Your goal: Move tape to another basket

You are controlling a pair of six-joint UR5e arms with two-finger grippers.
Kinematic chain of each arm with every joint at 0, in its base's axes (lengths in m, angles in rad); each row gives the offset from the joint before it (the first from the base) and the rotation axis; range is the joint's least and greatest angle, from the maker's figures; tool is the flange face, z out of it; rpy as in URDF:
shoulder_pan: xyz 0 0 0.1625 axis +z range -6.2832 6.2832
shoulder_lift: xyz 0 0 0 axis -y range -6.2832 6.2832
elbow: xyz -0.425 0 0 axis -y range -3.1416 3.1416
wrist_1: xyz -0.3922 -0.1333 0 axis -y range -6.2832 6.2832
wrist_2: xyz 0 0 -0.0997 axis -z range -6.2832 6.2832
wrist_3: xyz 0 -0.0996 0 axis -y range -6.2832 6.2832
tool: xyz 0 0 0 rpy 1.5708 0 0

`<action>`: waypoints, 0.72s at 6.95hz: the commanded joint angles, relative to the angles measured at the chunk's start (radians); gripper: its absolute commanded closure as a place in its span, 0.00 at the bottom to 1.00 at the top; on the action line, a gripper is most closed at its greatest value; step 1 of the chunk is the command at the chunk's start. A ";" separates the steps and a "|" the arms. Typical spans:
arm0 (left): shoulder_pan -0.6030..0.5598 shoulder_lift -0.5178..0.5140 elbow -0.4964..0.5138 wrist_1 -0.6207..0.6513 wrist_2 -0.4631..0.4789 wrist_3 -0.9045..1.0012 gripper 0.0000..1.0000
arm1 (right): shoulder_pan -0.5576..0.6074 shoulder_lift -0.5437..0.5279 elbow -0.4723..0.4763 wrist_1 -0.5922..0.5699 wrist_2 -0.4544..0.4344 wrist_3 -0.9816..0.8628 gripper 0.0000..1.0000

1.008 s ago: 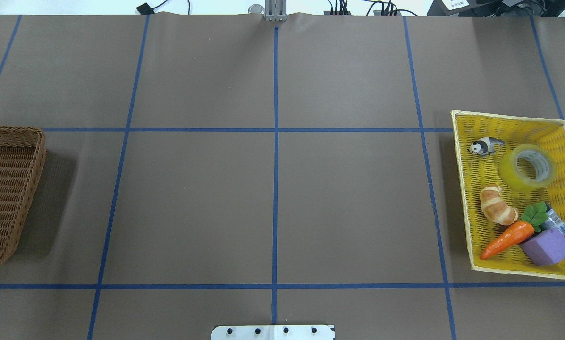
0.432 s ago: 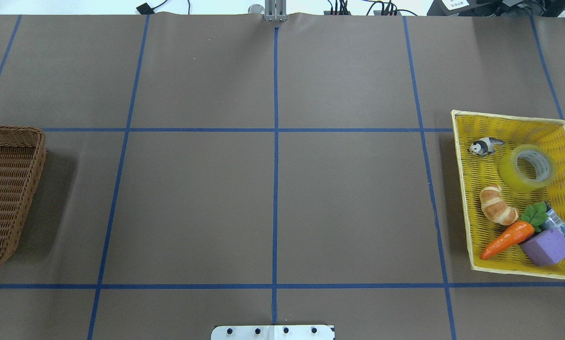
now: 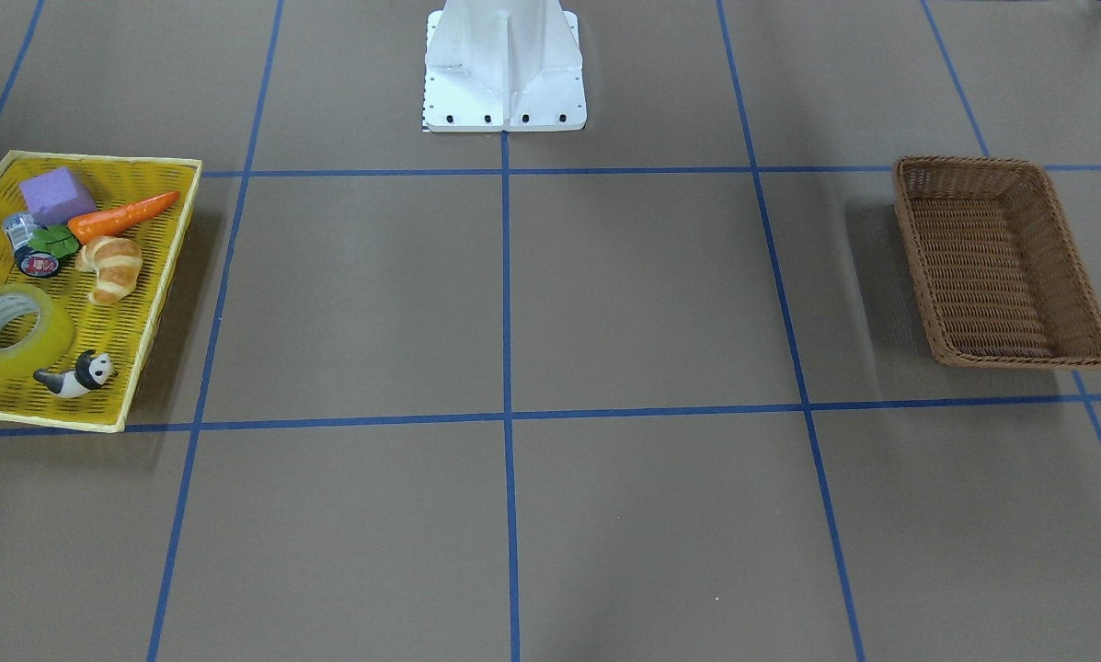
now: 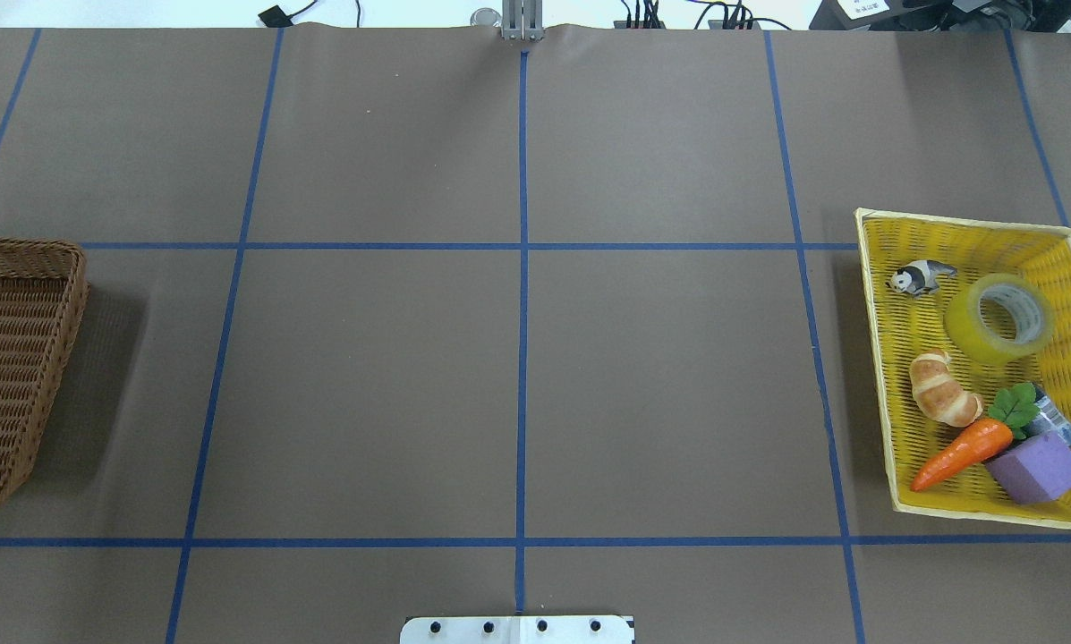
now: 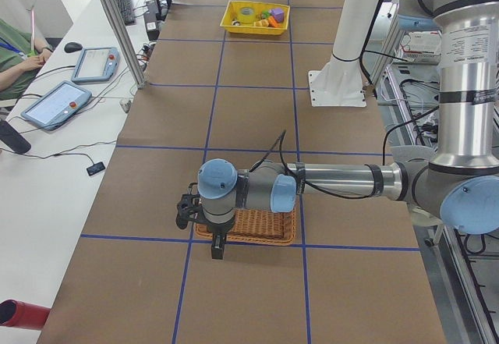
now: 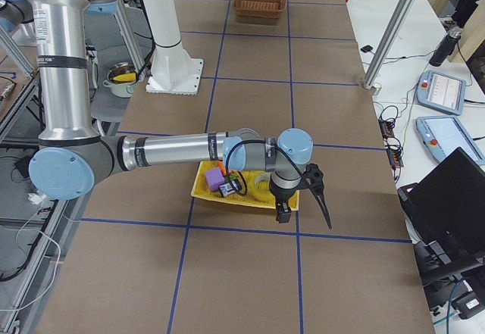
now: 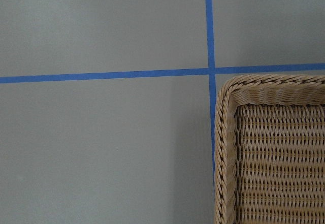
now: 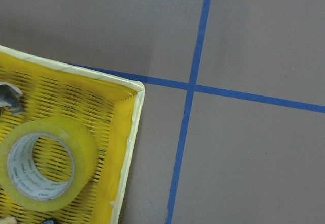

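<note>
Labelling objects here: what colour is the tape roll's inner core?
Whitish with grey print, inside the translucent yellow tape; clearest in the right wrist view.

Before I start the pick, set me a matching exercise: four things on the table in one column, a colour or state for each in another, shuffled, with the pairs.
Things:
1. tape
2. toy carrot
3. block
4. wicker basket

Descriptions:
A. purple
B. brown, empty
C. translucent yellow, lying flat
D. orange with green leaves

Pairs: 1-C, 2-D, 3-A, 4-B
</note>
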 commanded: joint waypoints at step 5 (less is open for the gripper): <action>0.002 -0.025 -0.012 -0.038 -0.011 0.004 0.01 | -0.113 0.097 0.094 -0.001 0.010 0.020 0.00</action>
